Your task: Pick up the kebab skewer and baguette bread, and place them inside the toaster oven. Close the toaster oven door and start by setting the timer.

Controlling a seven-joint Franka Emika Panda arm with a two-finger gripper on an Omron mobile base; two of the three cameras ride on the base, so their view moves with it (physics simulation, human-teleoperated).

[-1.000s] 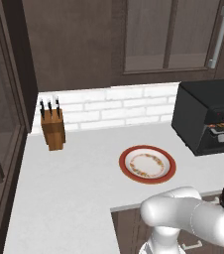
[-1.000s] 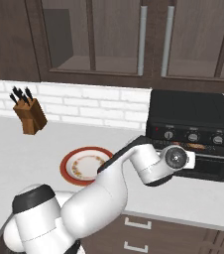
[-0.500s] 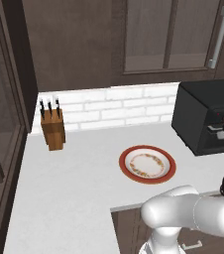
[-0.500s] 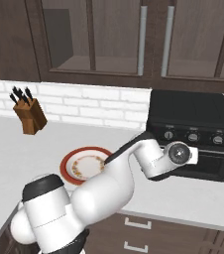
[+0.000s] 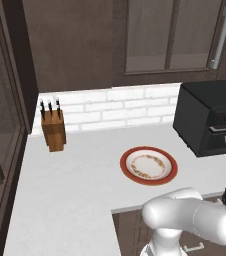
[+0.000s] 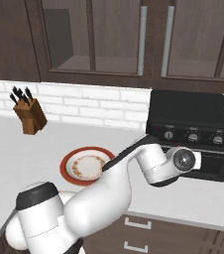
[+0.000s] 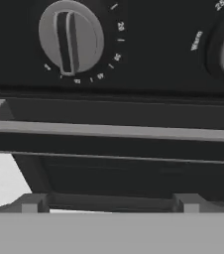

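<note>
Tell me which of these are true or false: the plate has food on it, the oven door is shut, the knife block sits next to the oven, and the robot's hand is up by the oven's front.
1. The plate has food on it. False: it lies bare on the counter.
2. The toaster oven door is shut. False: it is still partly open.
3. The knife block stands next to the toaster oven. False: it stands far off, by the brick wall at the other end.
4. The gripper is close to the oven front, under the timer. True.
</note>
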